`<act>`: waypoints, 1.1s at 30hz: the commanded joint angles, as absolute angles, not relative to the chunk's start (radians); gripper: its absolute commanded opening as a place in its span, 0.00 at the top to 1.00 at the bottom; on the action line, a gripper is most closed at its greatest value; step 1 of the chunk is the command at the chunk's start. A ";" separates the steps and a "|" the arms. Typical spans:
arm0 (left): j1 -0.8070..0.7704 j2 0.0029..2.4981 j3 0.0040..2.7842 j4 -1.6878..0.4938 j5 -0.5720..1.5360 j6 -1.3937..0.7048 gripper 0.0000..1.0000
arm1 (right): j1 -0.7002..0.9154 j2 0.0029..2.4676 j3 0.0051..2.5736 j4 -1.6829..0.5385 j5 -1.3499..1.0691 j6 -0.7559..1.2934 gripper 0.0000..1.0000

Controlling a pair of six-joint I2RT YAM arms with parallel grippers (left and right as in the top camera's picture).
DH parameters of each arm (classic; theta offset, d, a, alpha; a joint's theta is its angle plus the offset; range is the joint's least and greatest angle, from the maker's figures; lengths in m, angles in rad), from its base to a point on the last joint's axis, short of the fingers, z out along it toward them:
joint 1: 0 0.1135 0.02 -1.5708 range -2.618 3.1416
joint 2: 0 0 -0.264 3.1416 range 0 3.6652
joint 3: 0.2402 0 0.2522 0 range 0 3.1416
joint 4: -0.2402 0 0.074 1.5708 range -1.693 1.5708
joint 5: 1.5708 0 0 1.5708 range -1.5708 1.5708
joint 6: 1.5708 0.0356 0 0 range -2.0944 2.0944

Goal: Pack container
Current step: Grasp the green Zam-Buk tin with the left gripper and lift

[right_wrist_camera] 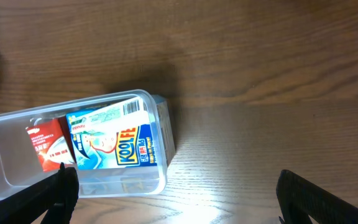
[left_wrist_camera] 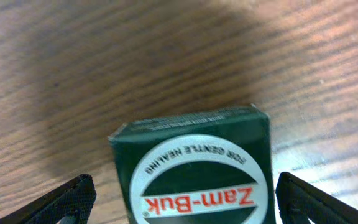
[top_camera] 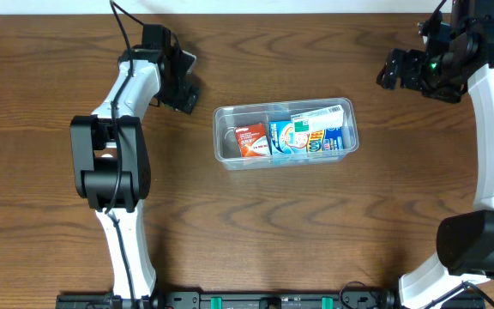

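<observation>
Two grippers show released jaws: the left gripper (top_camera: 181, 84), upper left, straddles a dark green cardboard box (left_wrist_camera: 191, 162); the right gripper (top_camera: 397, 70), upper right, is empty. The clear plastic rectangular container (top_camera: 226, 137) sits centre frame.

The brown wood-grain counter (top_camera: 298, 232) carries the clear container (top_camera: 283, 164), lying lengthwise near the middle, somewhat toward the far edge; a dark green Zam-Buk box (left_wrist_camera: 194, 168) lies flat toward the far left corner

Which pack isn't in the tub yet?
The green Zam-Buk box, on the table between the left gripper fingers; the red pack and blue packs sit inside the container.
</observation>
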State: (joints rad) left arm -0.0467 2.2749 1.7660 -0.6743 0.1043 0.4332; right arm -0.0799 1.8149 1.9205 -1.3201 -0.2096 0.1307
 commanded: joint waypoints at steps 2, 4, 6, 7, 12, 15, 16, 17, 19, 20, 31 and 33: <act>-0.044 2.284 1.771 -0.669 0.093 0.397 0.08 | -0.072 1.812 1.932 -1.320 -0.214 0.145 0.01; -0.043 2.284 1.771 -0.669 0.093 0.397 0.14 | -0.072 1.812 1.932 -1.320 -0.214 0.144 0.01; -0.044 2.284 1.771 -0.670 0.093 0.397 0.18 | -0.072 1.812 1.932 -1.320 -0.214 0.145 0.01; -0.044 2.284 1.771 -0.672 0.094 0.397 0.21 | -0.072 1.812 1.932 -1.320 -0.214 0.145 0.01; -0.044 2.284 1.769 -0.684 0.094 0.390 0.23 | -0.072 1.812 1.932 -1.320 -0.214 0.145 0.01; -0.044 2.284 1.769 -0.696 0.093 0.390 0.23 | -0.072 1.812 1.932 -1.320 -0.214 0.145 0.01; -0.044 2.284 1.769 -0.700 0.093 0.390 0.23 | -0.072 1.812 1.932 -1.320 -0.214 0.145 0.01; -0.044 2.283 1.769 -0.704 0.093 0.390 0.23 | -0.072 1.812 1.932 -1.320 -0.214 0.145 0.01; -0.044 2.281 1.769 -0.712 0.093 0.389 0.26 | -0.072 1.812 1.932 -1.320 -0.214 0.145 0.01; -0.044 2.278 1.769 -0.717 0.093 0.389 0.27 | -0.072 1.812 1.932 -1.320 -0.214 0.145 0.01; -0.044 2.255 1.769 -0.736 0.093 0.386 0.34 | -0.072 1.812 1.932 -1.320 -0.214 0.144 0.01; -0.044 2.255 1.769 -0.740 0.093 0.386 0.33 | -0.072 1.812 1.932 -1.320 -0.214 0.144 0.01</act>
State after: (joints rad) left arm -0.0467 2.2745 1.7660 -0.7280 0.1005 0.3904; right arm -0.0799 1.8149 1.9205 -1.3201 -0.2096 0.1303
